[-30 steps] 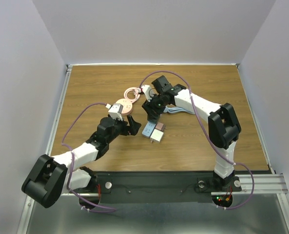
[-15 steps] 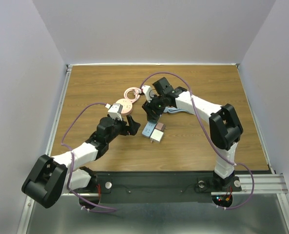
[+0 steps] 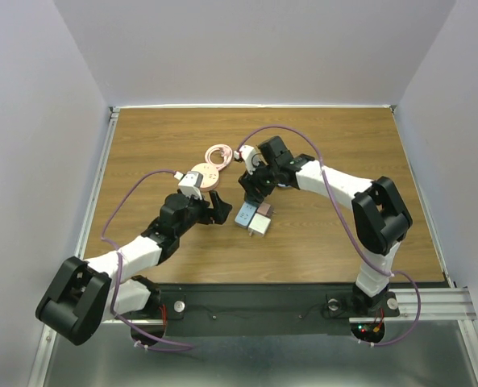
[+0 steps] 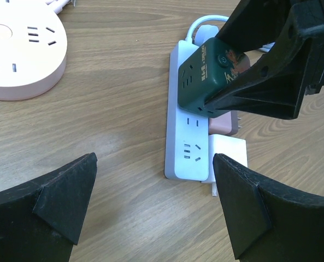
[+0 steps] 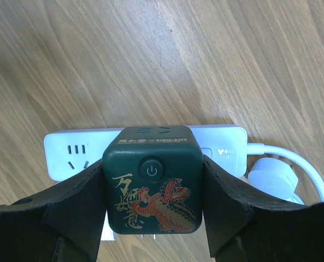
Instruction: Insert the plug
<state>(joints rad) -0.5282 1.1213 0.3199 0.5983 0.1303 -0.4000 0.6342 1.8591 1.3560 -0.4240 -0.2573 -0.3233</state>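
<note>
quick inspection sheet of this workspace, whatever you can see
surface: wooden table, bare grain
job's things: green cube plug tilted over white power strip; seating unclear
clutter: round pink socket hub, coiled pink cable, white adapter and pinkish adapter beside the strip
grippers: right gripper shut on green cube plug; left gripper open, empty
cables: purple arm cables; strip's white cord
surroundings: plain pale walls

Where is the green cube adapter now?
Right wrist view: the green cube adapter sits clamped in the right gripper, over the white power strip, mid-table.
</note>
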